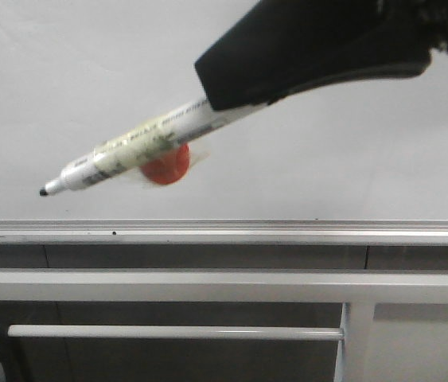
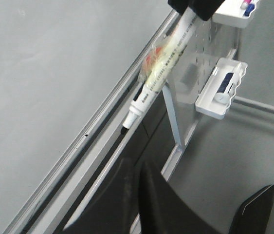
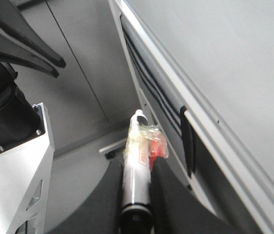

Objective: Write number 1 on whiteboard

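Though clamped tight on the marker (image 1: pixel 128 155) by the right gripper (image 3: pixel 136 185), could slip or twist if pressed slantwise against the whiteboard (image 1: pixel 88 72), smearing the stroke. Blank so far: no number 1 anywhere. Left gripper (image 2: pixel 205 183) nearly closed, empty. Counted: one marker, one whiteboard, two grippers.

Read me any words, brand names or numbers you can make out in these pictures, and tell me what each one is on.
Nothing can be read for certain.
Marker pen held by the right gripper: printed label along the barrel, too blurred to read in every view.
Whiteboard: no writing shows on it.
Small tray in the left wrist view: no readable text.
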### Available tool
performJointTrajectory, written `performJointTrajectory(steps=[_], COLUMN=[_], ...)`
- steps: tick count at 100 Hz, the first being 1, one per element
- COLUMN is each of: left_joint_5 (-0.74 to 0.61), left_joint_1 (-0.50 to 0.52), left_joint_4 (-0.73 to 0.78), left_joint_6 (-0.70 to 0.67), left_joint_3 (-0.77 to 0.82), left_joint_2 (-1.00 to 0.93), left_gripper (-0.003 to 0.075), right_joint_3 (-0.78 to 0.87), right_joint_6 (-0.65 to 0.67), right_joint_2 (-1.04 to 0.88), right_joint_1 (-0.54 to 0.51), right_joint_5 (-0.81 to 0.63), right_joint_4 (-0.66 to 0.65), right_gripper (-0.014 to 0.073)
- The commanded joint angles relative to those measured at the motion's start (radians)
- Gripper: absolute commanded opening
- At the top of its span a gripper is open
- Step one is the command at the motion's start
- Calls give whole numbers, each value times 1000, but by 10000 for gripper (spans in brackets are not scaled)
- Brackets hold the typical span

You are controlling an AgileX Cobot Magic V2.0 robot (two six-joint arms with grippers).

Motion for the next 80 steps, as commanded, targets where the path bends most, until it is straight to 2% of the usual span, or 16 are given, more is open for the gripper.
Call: performJointTrajectory(steps=[1,24,43,80], left_joint_5=[-53,-99,-287,-477], left_joint_1=[-8,-8,-8,-8], left_joint_4=[-26,-30,-98,-114], left_joint_6=[-40,-90,-99,-99], left_joint_3=[-32,5,132,278], left_joint_2=[-24,-79,-166,-279], left_gripper=[-20,-20,-20,-20], right_joint_3=[-24,94,218,361], right_joint_6=[-15,-15,-15,-15], right_joint_2=[-65,-188,-363,-644], right_joint_1=[1,1,1,1], right_joint_5=[-3,-50,-111,-181], right_joint_4=[9,21,51,65], right_gripper=[-43,-42,-42,-42])
